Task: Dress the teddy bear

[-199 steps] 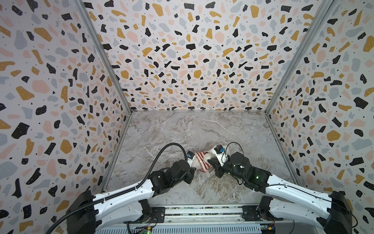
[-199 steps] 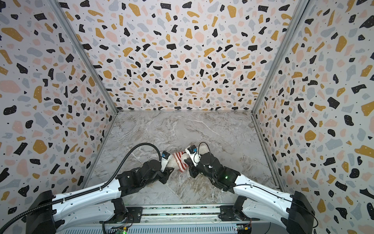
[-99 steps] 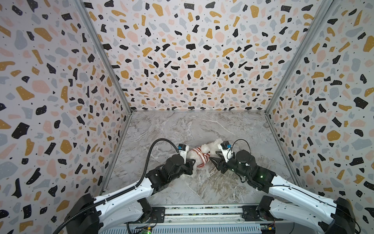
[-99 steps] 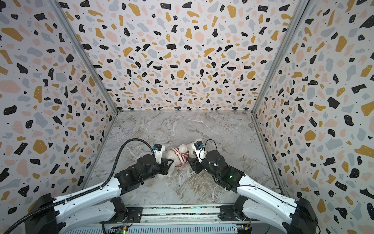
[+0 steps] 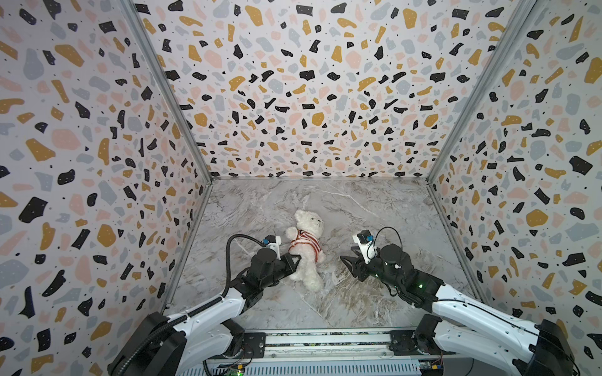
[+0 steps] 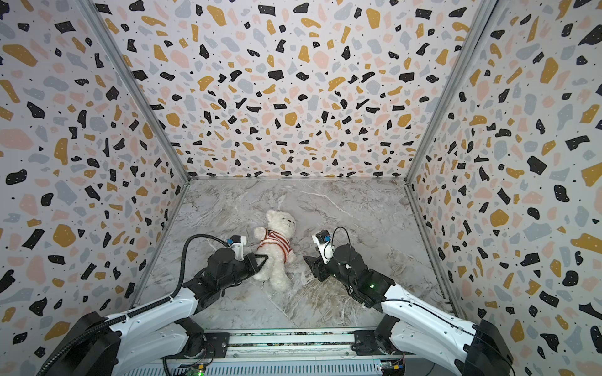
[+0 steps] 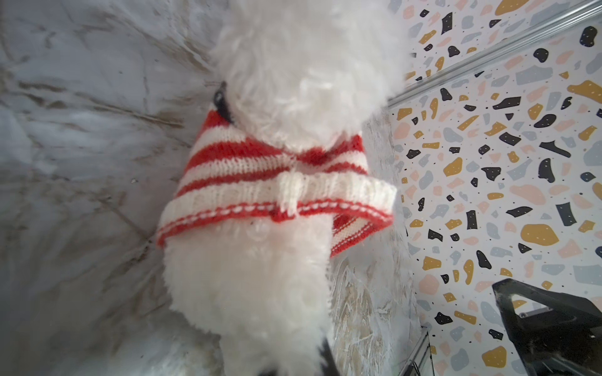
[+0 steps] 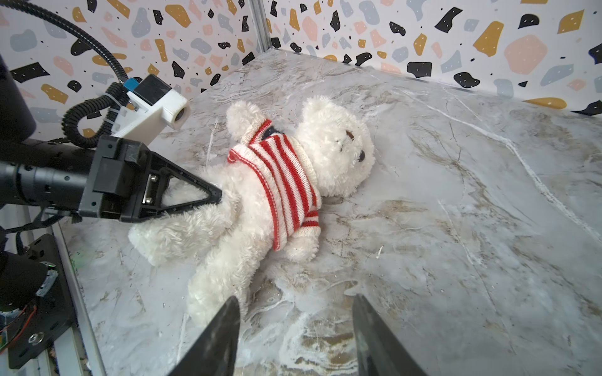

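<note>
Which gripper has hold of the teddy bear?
The left gripper, shut on the teddy bear near its hip; the right gripper is open, apart from it.

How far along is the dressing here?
Done: the striped sweater is on the teddy bear's torso, head through. In hand: left pincer shut on fur by its hip; right pincer open, clear of it. Left: probably just letting go.

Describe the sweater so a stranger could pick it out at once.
Look at the marble table inside the speckled walls. A white teddy bear lies near its middle. The sweater is the red-and-white striped knit around the bear's chest, the only coloured thing against its white fur.
</note>
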Controlling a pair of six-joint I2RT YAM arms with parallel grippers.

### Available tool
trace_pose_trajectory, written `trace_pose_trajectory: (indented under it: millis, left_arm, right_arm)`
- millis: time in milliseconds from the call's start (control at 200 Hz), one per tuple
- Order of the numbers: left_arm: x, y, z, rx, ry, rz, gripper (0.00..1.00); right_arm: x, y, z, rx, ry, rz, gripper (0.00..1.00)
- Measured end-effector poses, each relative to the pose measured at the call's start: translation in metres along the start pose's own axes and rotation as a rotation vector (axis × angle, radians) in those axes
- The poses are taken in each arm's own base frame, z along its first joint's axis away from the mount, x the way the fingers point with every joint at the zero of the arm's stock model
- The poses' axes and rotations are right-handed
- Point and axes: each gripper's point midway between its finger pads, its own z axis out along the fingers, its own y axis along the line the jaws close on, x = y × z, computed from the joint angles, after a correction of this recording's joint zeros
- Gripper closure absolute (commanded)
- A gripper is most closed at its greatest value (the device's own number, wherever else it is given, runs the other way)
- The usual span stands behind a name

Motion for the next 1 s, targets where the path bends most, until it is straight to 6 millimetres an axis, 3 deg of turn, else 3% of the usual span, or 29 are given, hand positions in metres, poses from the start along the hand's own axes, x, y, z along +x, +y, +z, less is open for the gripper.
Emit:
trace_pose_trajectory:
  millis: [250, 385, 461, 806, 1001]
  left_arm:
    - [0.001, 0.037, -0.003, -0.173, 0.024, 0.14, 0.8]
    - [0.007, 0.043, -0.005, -0.182, 0.043, 0.169, 0.54]
    - [0.012, 0.048, -0.008, -0.186, 0.052, 0.177, 0.45]
    - [0.02, 0.053, -0.02, -0.177, 0.054, 0.189, 0.44]
    - [0.017, 0.062, -0.025, -0.241, 0.048, 0.235, 0.23]
  right_arm:
    - [0.008, 0.001, 0.007, -0.01, 0.032, -0.004, 0.48]
    - [0.013, 0.002, 0.01, -0.015, 0.049, -0.007, 0.49]
    - [0.015, 0.002, 0.013, -0.019, 0.058, -0.008, 0.49]
    - [0.029, 0.008, 0.031, -0.05, 0.119, -0.014, 0.53]
    - [0.023, 0.014, 0.032, -0.067, 0.106, -0.021, 0.54]
